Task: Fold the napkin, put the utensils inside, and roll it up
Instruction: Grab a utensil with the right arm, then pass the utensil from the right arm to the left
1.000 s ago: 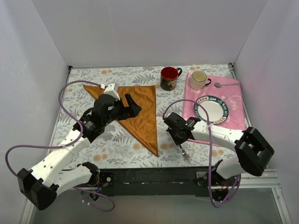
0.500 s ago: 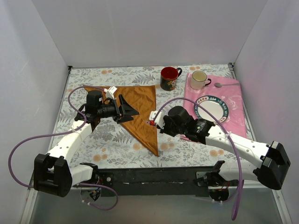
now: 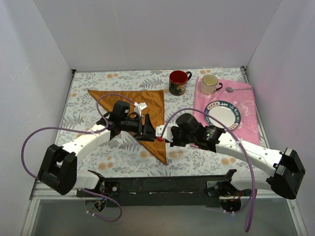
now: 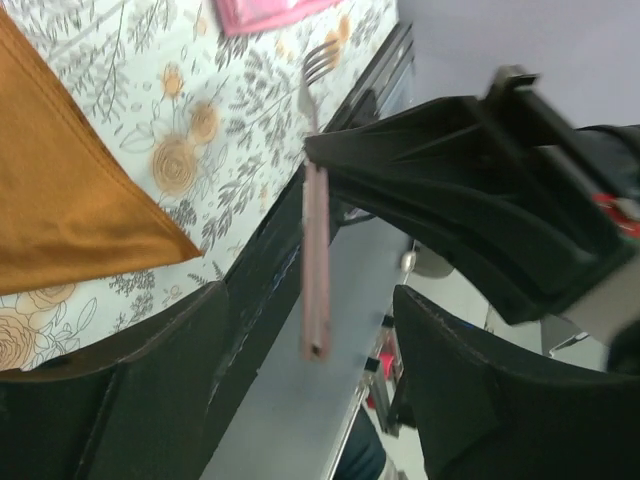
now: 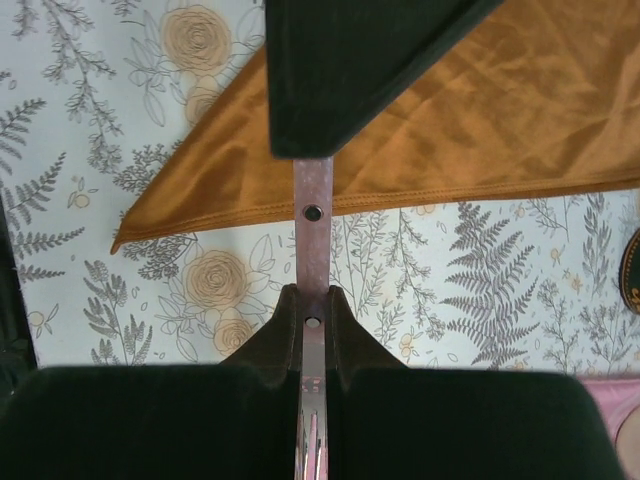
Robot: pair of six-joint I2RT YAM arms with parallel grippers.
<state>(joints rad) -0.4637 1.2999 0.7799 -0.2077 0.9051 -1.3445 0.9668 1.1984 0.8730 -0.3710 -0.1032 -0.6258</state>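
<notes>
The rust-orange napkin [image 3: 142, 109] lies folded into a triangle on the floral table cover, one tip pointing to the front edge. It also shows in the left wrist view [image 4: 70, 200] and the right wrist view [image 5: 500, 120]. My right gripper [image 3: 165, 133] is shut on a slim pink-handled fork [image 5: 312, 195] and holds it above the table beside the napkin's lower tip. My left gripper [image 3: 147, 130] is open, facing the right gripper. The fork's handle [image 4: 315, 260] reaches between its two fingers without touching either. I see no other fork.
A pink floral cloth [image 3: 246, 98] lies at the right with a small plate [image 3: 224, 115], a white mug [image 3: 210, 83] and a spoon [image 3: 231, 90] on it. A red-and-black mug [image 3: 178, 81] stands just right of the napkin's back right corner. The black front rail [image 3: 162, 187] runs along the near edge.
My right gripper has taken the fork from the table near the front edge and carried it left. My left gripper has swung right over the napkin to meet it.
</notes>
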